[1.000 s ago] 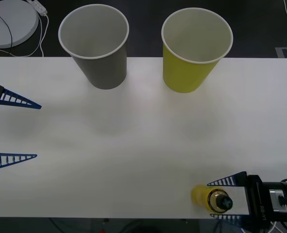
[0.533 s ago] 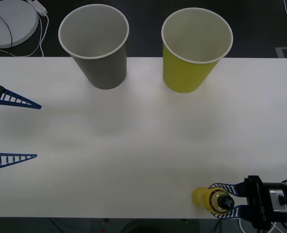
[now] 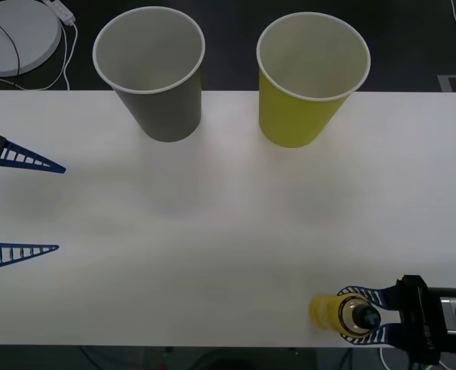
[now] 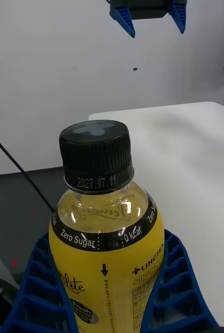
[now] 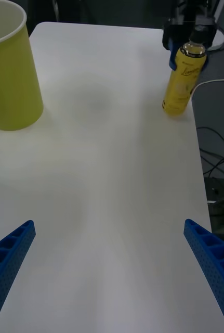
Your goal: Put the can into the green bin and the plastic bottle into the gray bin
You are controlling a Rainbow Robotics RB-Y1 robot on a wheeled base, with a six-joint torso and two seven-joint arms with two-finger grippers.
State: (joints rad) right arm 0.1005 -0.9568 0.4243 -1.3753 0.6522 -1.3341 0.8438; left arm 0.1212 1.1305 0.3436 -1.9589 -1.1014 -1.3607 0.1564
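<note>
**Right gripper clasps the bottle at the table's near edge**

While the left gripper (image 3: 54,206) waits at the left side of the white table (image 3: 228,223) with its two blue ribbed fingers spread wide apart and nothing between them, the right gripper (image 3: 351,314) reaches in from the near right corner, its arm lying level and pointing toward the table's middle. Its blue fingers (image 4: 34,291) are closed around the plastic bottle (image 3: 337,314), one on each side of the yellow body just under the shoulder, as the right wrist view shows plainly. The bottle stands upright, its black cap (image 4: 96,151) on top and the yellow label wrapped below the neck. From the left wrist view the bottle (image 5: 182,80) can be seen upright at the table's near edge with the right gripper's dark body behind its upper part; whether its base rests on the table or sits just above it I cannot tell.

The gray bin (image 3: 152,73) and the green bin (image 3: 309,77) stand upright side by side at the far edge of the table, gray to the left, green to the right, well apart from the bottle. Both show white insides. A round white disc (image 3: 15,31) with a cable lies beyond the table's far left corner
</note>
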